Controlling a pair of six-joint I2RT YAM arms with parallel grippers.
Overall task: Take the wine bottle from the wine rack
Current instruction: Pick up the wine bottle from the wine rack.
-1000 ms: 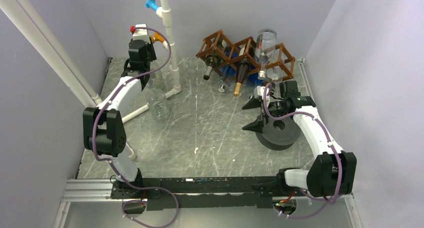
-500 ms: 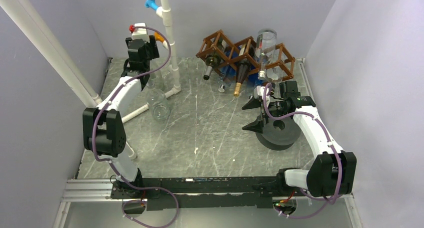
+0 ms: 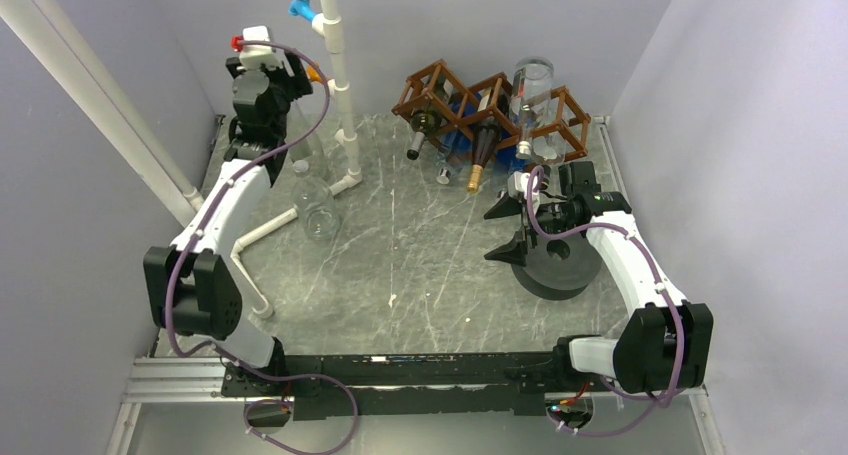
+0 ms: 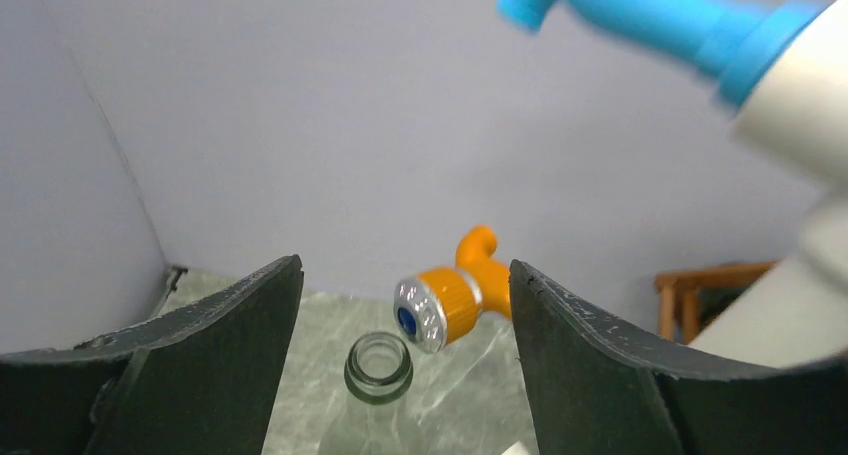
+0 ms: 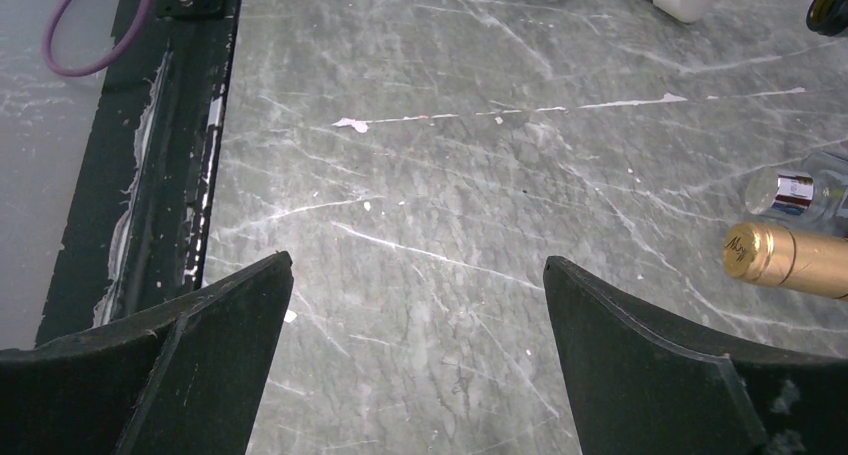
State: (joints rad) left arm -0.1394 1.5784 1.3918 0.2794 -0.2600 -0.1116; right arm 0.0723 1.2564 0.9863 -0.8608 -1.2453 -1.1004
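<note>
Two hands stand spread, gripping nothing. The left hand (image 4: 405, 267) hovers above the open mouth of a clear glass bottle (image 4: 378, 367) standing upright on the counter (image 3: 420, 265) beside a white pipe (image 3: 340, 75). The right hand (image 5: 418, 260) hangs over bare marble. The wine rack (image 3: 490, 105) sits at the counter's back, with bottles in its cells.

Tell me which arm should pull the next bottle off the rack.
Right. The right arm sits just before the rack, jaws open, the gold-capped bottle's neck close ahead. The left arm is far off in the back-left corner by the white pipe.
</note>
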